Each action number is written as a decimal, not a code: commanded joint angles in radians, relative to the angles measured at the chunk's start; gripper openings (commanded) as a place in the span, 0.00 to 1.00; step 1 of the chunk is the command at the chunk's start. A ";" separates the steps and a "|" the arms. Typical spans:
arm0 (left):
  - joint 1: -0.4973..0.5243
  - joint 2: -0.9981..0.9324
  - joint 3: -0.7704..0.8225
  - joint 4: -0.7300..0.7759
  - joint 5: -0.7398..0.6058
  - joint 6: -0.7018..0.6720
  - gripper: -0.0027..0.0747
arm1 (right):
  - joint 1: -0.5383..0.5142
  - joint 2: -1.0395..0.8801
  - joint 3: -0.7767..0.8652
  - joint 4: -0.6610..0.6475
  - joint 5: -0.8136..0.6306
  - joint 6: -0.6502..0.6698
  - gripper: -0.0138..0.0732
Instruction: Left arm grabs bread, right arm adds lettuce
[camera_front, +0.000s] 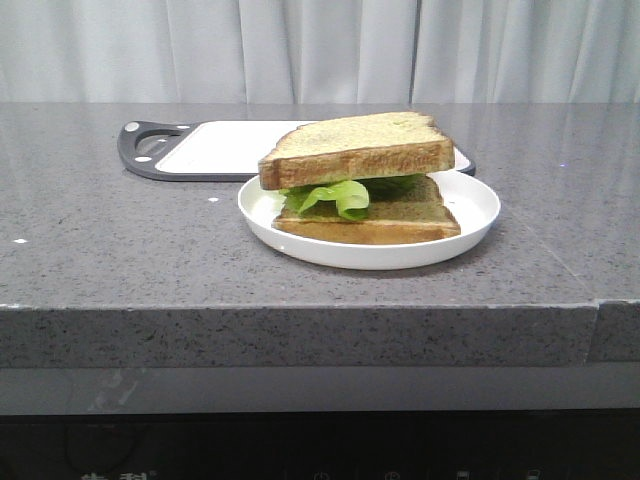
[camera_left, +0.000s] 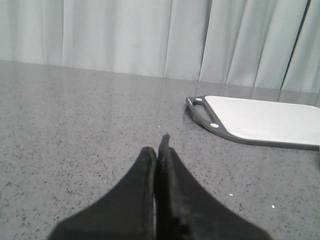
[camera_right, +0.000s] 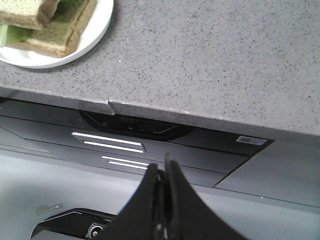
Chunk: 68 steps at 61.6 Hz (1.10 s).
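Bread, thick and golden-crusted, lies as the top layer of a stack on the white plate, tilted so its left corner sits lower. Beneath it, lettuce shows as a ruffled green edge, pressed between this slice and a thinner toast slice that rests flat on the plate. Plate stands on the grey speckled countertop, just in front of a white cutting board with a dark rim and handle.

My left gripper hovers over bare countertop, its two broad black jaws pressed together with nothing between them; the cutting board lies ahead of it and to one side. My right gripper hangs out beyond the counter's front edge, above dark panels; its jaws appear to meet at the tip, though the seam is dim here. The plate shows in one corner of the right wrist view, well apart from that gripper.
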 joint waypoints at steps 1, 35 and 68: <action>0.003 -0.021 0.005 0.000 -0.111 -0.011 0.01 | -0.005 0.010 -0.022 -0.002 -0.049 -0.001 0.02; 0.003 -0.021 0.005 -0.007 -0.112 -0.011 0.01 | -0.005 0.010 -0.022 -0.002 -0.047 -0.001 0.02; 0.003 -0.020 0.005 -0.007 -0.112 -0.011 0.01 | -0.020 -0.037 0.032 -0.045 -0.132 -0.001 0.02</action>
